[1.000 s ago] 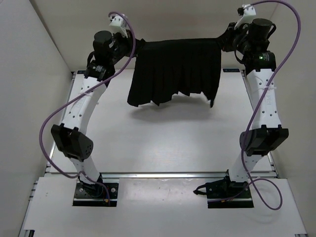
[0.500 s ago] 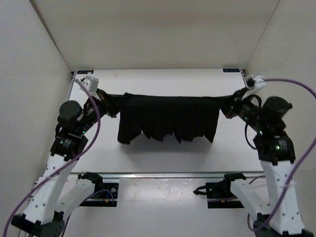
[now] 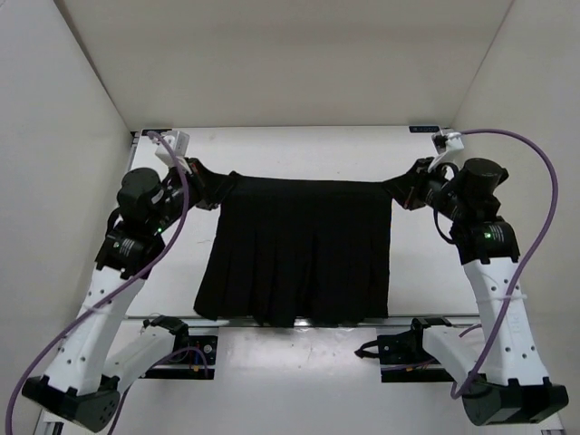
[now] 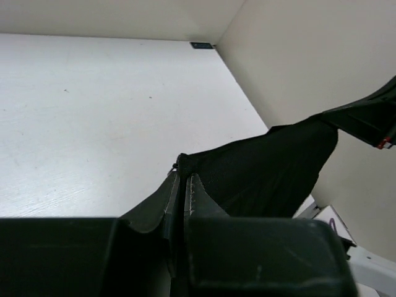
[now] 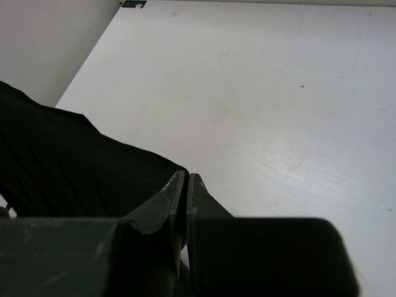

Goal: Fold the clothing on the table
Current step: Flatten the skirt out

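Observation:
The clothing point(image 3: 294, 249), a black pleated skirt, is stretched flat between my two grippers and held above the white table point(image 3: 299, 149). My left gripper point(image 3: 225, 186) is shut on its upper left corner. My right gripper point(image 3: 401, 190) is shut on the upper right corner. The hem reaches down over the front rail point(image 3: 172, 319) in the top view. In the left wrist view the jaws of the left gripper point(image 4: 183, 174) pinch the clothing point(image 4: 266, 167), which runs taut to the right. In the right wrist view the right gripper point(image 5: 187, 176) pinches the clothing point(image 5: 74, 161), which spreads away to the left.
White walls close in the table on the left, back and right point(image 3: 82, 109). Purple cables point(image 3: 535, 190) loop off both arms. The arm bases point(image 3: 177, 349) sit on the near ledge in front of the rail. The bare tabletop point(image 4: 93, 111) lies far below the left gripper, and the tabletop point(image 5: 278, 93) far below the right gripper.
Both arms have swung from the far back of the table toward the near side, carrying the clothing. It now hangs fully spread, with its hem over the front rail.

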You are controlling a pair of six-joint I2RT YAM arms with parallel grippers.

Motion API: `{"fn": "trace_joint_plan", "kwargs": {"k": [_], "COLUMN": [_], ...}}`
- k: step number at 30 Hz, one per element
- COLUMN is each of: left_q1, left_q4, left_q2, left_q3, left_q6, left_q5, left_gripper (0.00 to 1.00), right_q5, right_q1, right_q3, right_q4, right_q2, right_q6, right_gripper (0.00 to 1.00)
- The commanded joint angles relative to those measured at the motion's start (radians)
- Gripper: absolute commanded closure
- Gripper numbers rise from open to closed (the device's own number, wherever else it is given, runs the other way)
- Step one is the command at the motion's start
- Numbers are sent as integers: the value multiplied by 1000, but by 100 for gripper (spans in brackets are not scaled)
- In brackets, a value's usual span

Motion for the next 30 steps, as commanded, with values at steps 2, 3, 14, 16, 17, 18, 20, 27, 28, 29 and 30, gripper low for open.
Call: {"fn": "trace_joint_plan", "kwargs": {"k": [2, 3, 14, 16, 17, 18, 20, 27, 28, 29, 30], "left_q1": [68, 86, 133, 140, 133, 125, 110, 68, 41, 21, -2], "left_q4": [73, 131, 156, 117, 111, 134, 201, 546, 554, 547, 498], "left_q2": [78, 123, 845, 916, 915, 897, 819, 394, 307, 227, 188], "left_q3": [-53, -70, 616, 762, 804, 798, 704, -141, -274, -332, -422], "left_q6": [25, 18, 84, 97, 104, 113, 132, 166, 160, 155, 143], "left_q5": [-126, -113, -14, -17, -26, -47, -70, -153, -185, -196, -186], "left_gripper": [100, 100, 100, 100, 100, 100, 100, 100, 100, 100, 100], "right_q5": [155, 134, 126, 123, 109, 103, 127, 158, 152, 184, 202], "right_q1": [-87, -95, -153, -165, -164, -168, -148, -125, -121, -93, -83], "right_q3": [-21, -22, 690, 806, 808, 812, 727, -61, -205, -313, -358], "right_q4": [113, 125, 30, 38, 70, 71, 90, 404, 421, 409, 375], "right_q2": [85, 113, 728, 747, 742, 733, 670, 211, 178, 100, 32], "right_q6": [-42, -45, -143, -128, -124, -124, -167, -152, -138, -138, -137], "right_gripper": [100, 100, 100, 100, 100, 100, 100, 100, 100, 100, 100]}}
